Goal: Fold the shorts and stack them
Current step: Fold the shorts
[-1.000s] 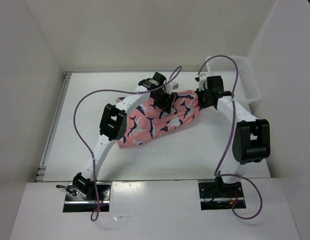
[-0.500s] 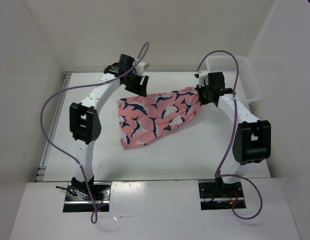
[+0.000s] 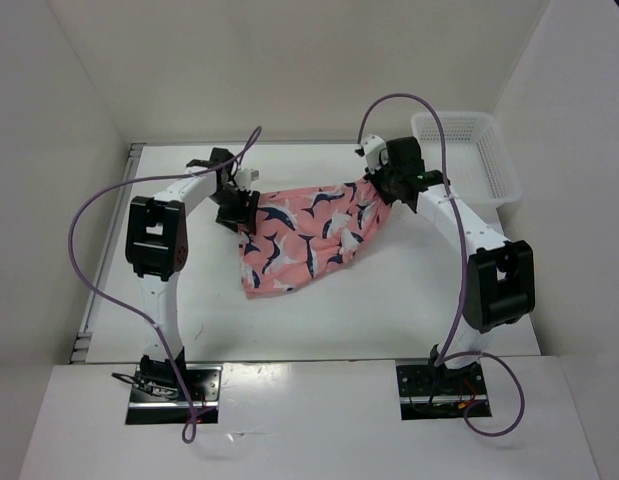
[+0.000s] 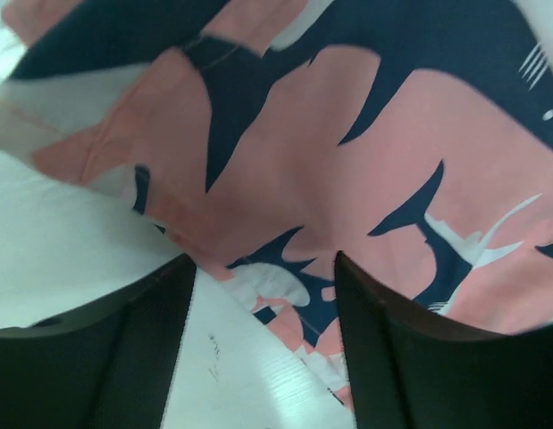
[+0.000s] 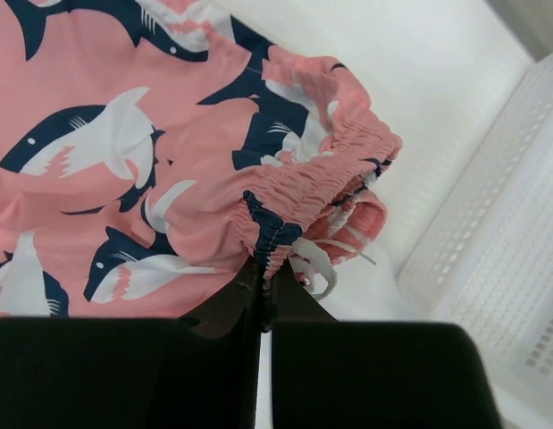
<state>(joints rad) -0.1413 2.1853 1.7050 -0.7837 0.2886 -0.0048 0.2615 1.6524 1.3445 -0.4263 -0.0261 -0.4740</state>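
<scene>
The salmon-pink shorts point(image 3: 304, 235) with navy-and-white shark shapes lie stretched out across the middle of the table. My right gripper point(image 3: 374, 188) is at their right end, shut on the gathered elastic waistband point(image 5: 321, 179); the fingers point(image 5: 231, 308) pinch it next to the white drawstring point(image 5: 316, 268). My left gripper point(image 3: 241, 212) is at the shorts' left end. In the left wrist view its jaws point(image 4: 263, 261) stand wide apart over the fabric's edge point(image 4: 347, 161) and bare table, gripping nothing.
A white perforated basket point(image 3: 469, 150) stands at the back right, close to my right gripper, and shows in the right wrist view point(image 5: 517, 250). White walls enclose the table at the back and sides. Purple cables loop above both arms.
My left gripper has swung left and down from the back, and its jaws now stand open. My right gripper has shifted left, still holding the waistband.
</scene>
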